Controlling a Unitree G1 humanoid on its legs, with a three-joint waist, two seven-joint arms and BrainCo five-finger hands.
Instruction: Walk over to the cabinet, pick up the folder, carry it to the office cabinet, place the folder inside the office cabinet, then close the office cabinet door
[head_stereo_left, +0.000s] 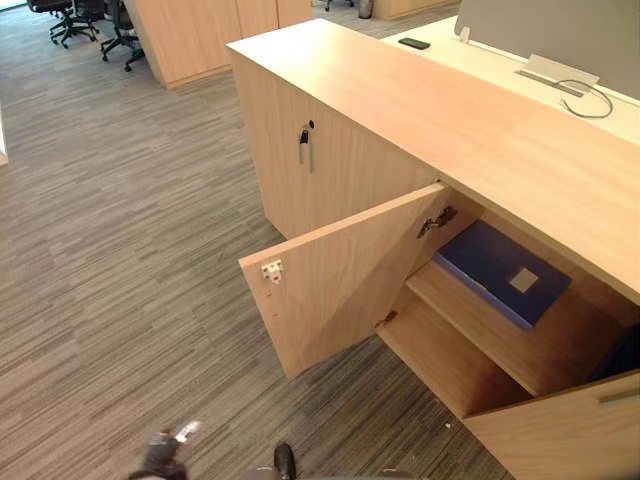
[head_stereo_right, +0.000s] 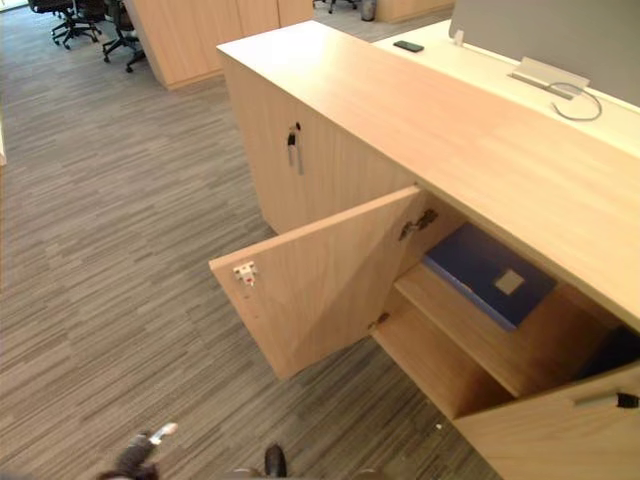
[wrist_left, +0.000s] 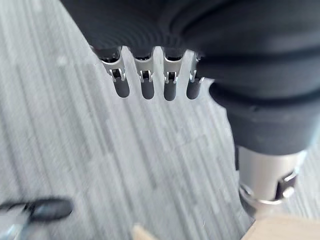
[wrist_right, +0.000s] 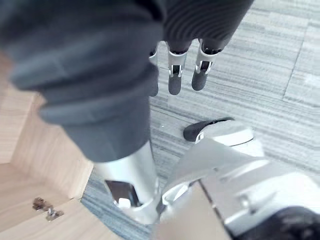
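A dark blue folder (head_stereo_left: 500, 270) with a pale label lies flat on the upper shelf (head_stereo_left: 480, 325) inside the open wooden office cabinet (head_stereo_left: 400, 110). The cabinet's left door (head_stereo_left: 330, 290) swings out toward me, and the right door (head_stereo_left: 570, 430) stands open at the lower right. My left hand (head_stereo_left: 165, 450) hangs low over the carpet, well short of the cabinet, its fingers (wrist_left: 145, 82) straight and holding nothing. My right hand (wrist_right: 175, 70) also hangs over the carpet beside the cabinet's wood, fingers relaxed and empty.
A closed cabinet door with a key and handle (head_stereo_left: 305, 145) lies left of the open one. On the desk behind are a black phone (head_stereo_left: 414, 43), a cable (head_stereo_left: 590, 100) and a grey partition (head_stereo_left: 560, 30). Office chairs (head_stereo_left: 90, 20) and another wooden cabinet (head_stereo_left: 200, 35) stand far left.
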